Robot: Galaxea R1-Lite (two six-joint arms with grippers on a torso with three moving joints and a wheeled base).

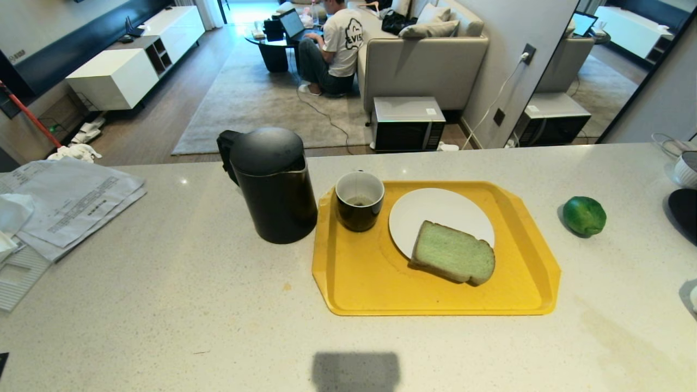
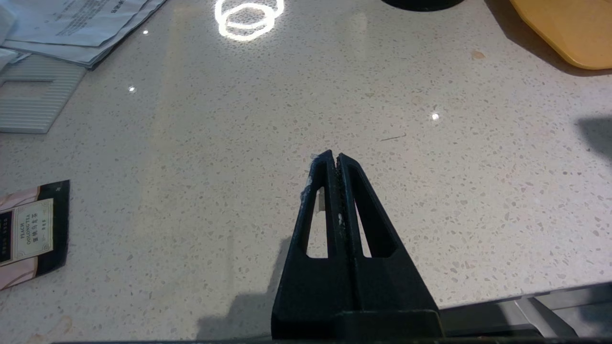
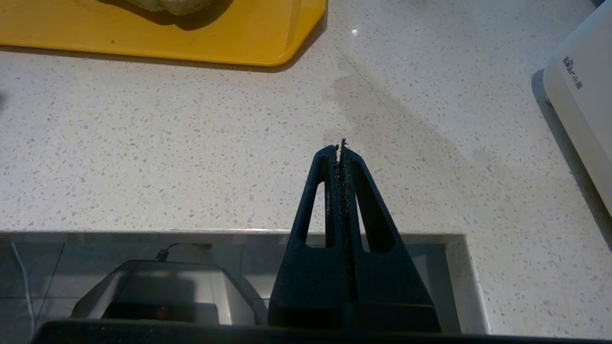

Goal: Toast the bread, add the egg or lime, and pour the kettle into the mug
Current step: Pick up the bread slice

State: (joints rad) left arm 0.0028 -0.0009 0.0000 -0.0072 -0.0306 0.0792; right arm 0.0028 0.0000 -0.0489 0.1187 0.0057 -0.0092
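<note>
- Loose printed paper sheets [image 1: 71, 198] lie at far left of the pale speckled stone counter [image 1: 163, 305] – keep clear.
- Left gripper [image 2: 333, 156]: black, fingers pressed together, holding nothing; hovers over bare counter near its front edge, well apart from all task items.
- Tall matte-black jug kettle [image 1: 269, 185]: upright, lid on, just beside the left rim of the yellow plastic tray [image 1: 359, 283]. Contents not visible.
- Small dark glossy mug [image 1: 359, 200] w/ white inside: stands in the tray's far-left corner; a dark residue or tea bag sits at its bottom, otherwise looks empty.
- Round white plate [image 1: 435, 215]: on tray, right of mug. Thick pale-green bread slice [image 1: 453, 260] w/ tan crust rests half on plate's near edge, half on tray.
- Glossy green lime [image 1: 584, 215]: on counter, right of tray, apart from it.
- Right gripper [image 3: 340, 148]: black, fingers closed, empty; over the counter's front edge, near tray's front-right corner.
- White appliance [image 3: 581, 100], probably the toaster, at far right.
- Step in hand, judged: bread first – open the right jaws wide, approach by the crust edges, grip lightly to avoid crushing crumb.
</note>
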